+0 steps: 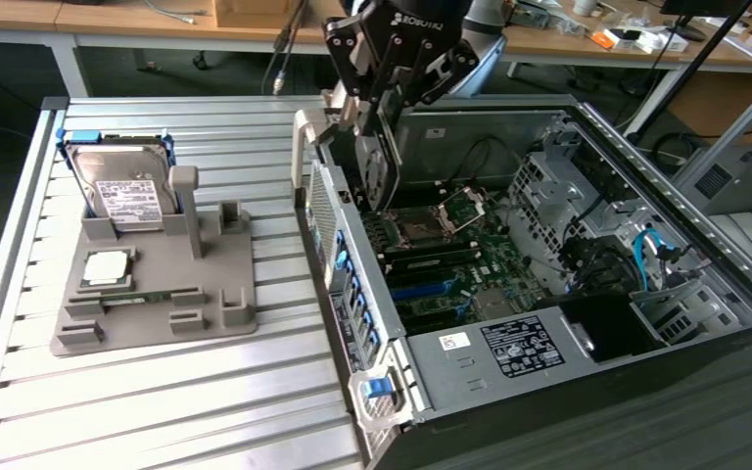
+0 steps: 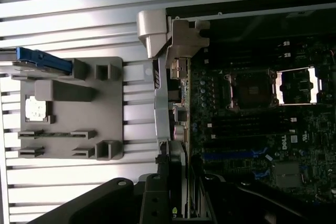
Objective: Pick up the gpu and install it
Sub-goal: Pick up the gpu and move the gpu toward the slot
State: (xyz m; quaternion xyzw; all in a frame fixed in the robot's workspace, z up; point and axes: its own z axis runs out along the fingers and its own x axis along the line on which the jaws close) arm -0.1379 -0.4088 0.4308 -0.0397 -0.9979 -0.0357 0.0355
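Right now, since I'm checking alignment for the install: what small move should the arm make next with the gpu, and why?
Probably shift the gpu inward from the case's rear wall and turn it in line with the blue slots before lowering. The gripper holds it upright, seemingly nearer the CPU socket than those slots.

Exterior view slants down from farther off; wrist view faces straight down, closer — the 2 share the motherboard [image 2: 252,129] and grey holder [image 1: 154,323].
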